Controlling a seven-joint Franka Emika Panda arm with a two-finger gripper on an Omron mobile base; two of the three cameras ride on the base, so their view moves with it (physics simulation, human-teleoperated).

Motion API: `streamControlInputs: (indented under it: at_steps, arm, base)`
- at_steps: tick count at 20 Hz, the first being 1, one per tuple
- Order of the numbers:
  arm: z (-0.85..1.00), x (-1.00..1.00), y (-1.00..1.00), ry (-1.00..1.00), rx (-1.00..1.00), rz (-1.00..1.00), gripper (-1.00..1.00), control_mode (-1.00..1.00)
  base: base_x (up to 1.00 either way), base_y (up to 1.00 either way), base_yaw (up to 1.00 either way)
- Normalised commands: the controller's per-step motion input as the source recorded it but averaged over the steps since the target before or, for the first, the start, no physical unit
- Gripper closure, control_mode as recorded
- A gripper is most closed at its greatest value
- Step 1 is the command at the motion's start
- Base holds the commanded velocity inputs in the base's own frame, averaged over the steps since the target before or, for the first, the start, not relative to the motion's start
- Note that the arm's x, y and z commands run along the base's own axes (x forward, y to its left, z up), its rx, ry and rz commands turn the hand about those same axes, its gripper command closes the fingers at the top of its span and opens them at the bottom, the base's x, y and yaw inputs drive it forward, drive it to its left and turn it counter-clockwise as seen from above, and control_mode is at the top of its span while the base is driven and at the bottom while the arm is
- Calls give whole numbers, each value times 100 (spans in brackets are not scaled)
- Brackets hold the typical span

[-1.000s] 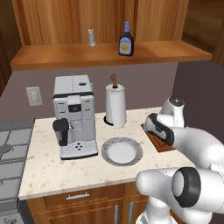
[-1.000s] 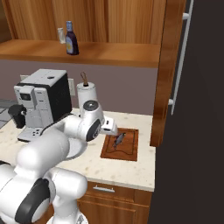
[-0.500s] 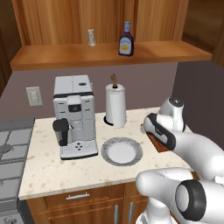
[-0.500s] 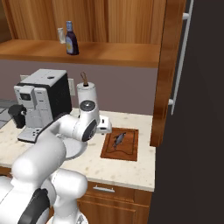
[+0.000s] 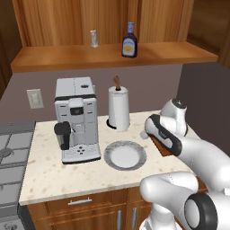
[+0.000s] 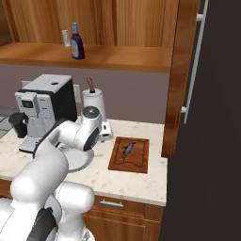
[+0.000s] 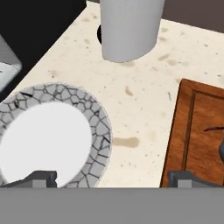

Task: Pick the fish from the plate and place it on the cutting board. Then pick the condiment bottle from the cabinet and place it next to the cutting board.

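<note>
The small dark fish (image 6: 128,150) lies on the reddish-brown cutting board (image 6: 136,162), and a thin fin and a bit of its body show at the right edge of the hand view. The plate (image 5: 108,157) with its patterned grey rim (image 7: 99,127) has a bare white centre. My gripper (image 7: 113,179) hangs open and holds nothing, over the counter between the plate and the board (image 7: 194,113). From the left base view the gripper (image 5: 144,133) hovers just right of the plate. The brown condiment bottle (image 5: 129,41) (image 6: 76,42) with a blue cap stands on the cabinet shelf (image 5: 67,58).
A coffee machine (image 5: 76,119) stands left of the plate and a paper towel roll (image 5: 119,108) behind it. A small clear shaker (image 5: 93,38) is left of the bottle. A stove (image 5: 11,152) lies at far left; a wooden column (image 6: 176,80) and a dark tall unit (image 6: 212,117) close the right.
My hand has drawn left, away from the cutting board toward the plate, with its jaws still open. The fish stays on the board.
</note>
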Motion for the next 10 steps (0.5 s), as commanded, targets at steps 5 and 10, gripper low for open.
streamControlInputs:
  at_steps: [5, 10]
  arm:
    - [11, -8, 36, -1, 0, 20, -100, -100]
    - [13, -7, 37, -2, 0, 20, -100, -100]
  base:
    - [0, 0, 0]
    - [0, 0, 0]
